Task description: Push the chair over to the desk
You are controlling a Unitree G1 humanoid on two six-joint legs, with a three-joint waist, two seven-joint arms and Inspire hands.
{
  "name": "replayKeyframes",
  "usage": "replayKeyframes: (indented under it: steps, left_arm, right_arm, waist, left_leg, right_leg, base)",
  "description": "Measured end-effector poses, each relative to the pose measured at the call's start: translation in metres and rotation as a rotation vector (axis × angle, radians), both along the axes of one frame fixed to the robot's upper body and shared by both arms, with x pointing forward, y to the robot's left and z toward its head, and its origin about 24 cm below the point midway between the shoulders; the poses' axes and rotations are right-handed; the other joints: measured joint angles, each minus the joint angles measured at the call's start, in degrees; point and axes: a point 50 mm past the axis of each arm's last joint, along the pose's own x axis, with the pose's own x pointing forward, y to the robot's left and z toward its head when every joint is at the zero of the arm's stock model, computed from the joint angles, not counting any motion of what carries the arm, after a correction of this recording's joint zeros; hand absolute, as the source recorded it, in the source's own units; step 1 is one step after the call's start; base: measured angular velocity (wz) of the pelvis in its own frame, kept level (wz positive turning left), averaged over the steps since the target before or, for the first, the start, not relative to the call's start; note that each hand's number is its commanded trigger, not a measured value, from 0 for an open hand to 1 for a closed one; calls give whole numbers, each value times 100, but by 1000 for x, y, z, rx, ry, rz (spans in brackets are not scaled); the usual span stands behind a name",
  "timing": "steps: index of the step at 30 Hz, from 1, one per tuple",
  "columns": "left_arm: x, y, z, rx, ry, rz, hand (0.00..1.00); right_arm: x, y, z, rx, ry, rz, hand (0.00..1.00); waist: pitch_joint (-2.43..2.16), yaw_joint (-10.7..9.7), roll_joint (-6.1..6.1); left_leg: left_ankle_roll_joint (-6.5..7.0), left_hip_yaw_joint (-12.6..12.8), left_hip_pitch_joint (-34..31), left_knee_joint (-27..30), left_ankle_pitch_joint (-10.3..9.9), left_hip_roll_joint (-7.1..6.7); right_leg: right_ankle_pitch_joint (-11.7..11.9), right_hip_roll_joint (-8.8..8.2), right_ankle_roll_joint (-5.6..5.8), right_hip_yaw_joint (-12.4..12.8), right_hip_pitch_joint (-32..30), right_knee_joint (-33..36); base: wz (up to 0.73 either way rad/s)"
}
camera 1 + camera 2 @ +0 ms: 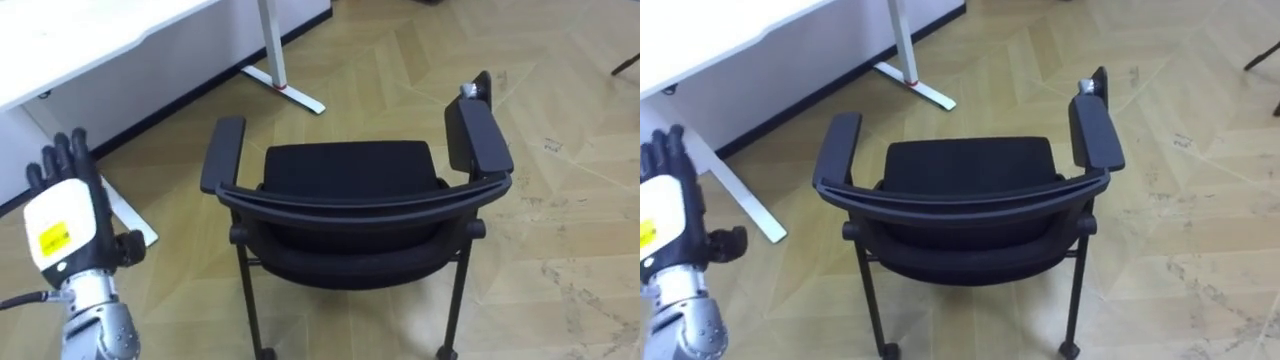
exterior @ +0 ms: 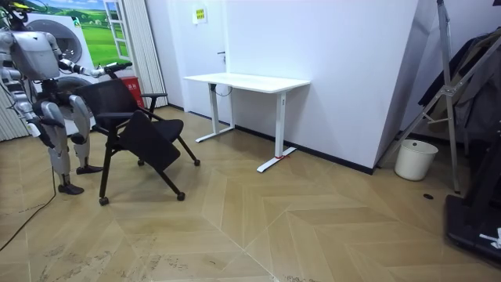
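Note:
A black chair (image 1: 350, 170) with two armrests and castors stands right below me on the wood floor, its curved backrest nearest me. My left hand (image 1: 65, 215) is raised to the left of the chair's left armrest (image 1: 222, 152), fingers straight and pointing forward, touching nothing. In the room view I stand behind the chair (image 2: 133, 117) at the room view's left, with that hand (image 2: 117, 66) held out above it. The right eye view has the same chair (image 1: 970, 170) and hand (image 1: 660, 225).
A white desk (image 1: 100, 40) on white legs stands to my front left, its foot (image 1: 285, 88) close to the chair. In the room view the desk (image 2: 246, 81) is against the wall, with a white bin (image 2: 415, 159) and dark equipment (image 2: 470, 117) far right.

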Motion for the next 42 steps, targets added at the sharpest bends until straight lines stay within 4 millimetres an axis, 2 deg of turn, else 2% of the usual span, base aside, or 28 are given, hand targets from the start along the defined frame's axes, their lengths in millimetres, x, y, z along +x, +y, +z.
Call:
replayKeyframes:
  steps: [5,9,12,20,25,30,33,42]
  left_arm:
    - [4,-12,2,49,29,-67,0]
    - [13,-30,23,52,-41,-151,0]
    - [16,-41,30,86,-64,-209,0]
    - [19,-64,28,175,-5,-323,0]
    - [19,-71,26,218,43,-360,0]
    - [19,-83,24,209,95,-423,0]
    - [18,-88,22,207,104,-447,0]
    - [10,-117,11,205,185,-592,0]
  right_arm:
    - [2,2,0,6,-1,10,0]
    - [4,3,0,12,-8,30,0]
    - [7,4,0,10,-22,55,0]
    - [8,5,0,15,-28,50,0]
    - [13,6,0,16,-29,52,0]
    - [14,4,0,17,-23,49,0]
    - [16,5,0,22,-29,45,0]
    - [20,6,0,23,-34,65,0]
  waist:
    - [0,-66,-5]
    - [-11,-118,-55]
    - [-7,-173,-64]
    - [-8,-255,-59]
    - [5,-385,-6]
    - [16,-443,85]
    - [23,-525,78]
    - [65,-545,39]
  left_leg:
    - [0,52,-16,1,0,0]
    - [1,63,-77,4,0,-2]
    - [1,49,-93,3,0,-2]
    - [1,-17,-117,1,0,-8]
    - [2,-68,-112,5,1,-11]
    - [2,-7,-90,6,1,-11]
    - [2,-4,-86,6,2,-11]
    - [2,29,-91,1,1,-12]
  right_leg:
    - [0,3,0,83,-41,4]
    - [0,2,1,102,-102,6]
    - [-1,1,1,92,-109,-2]
    - [-1,-2,3,80,-107,-9]
    - [-1,-4,3,61,-75,-9]
    - [-1,-1,3,118,-87,-4]
    - [-1,-1,3,128,-89,1]
    - [-4,1,8,156,-107,-4]
  base:
    - [-5]
    - [-2]
    - [0]
    - [2]
    - [3]
    - [-5]
    - [0]
    - [-1]
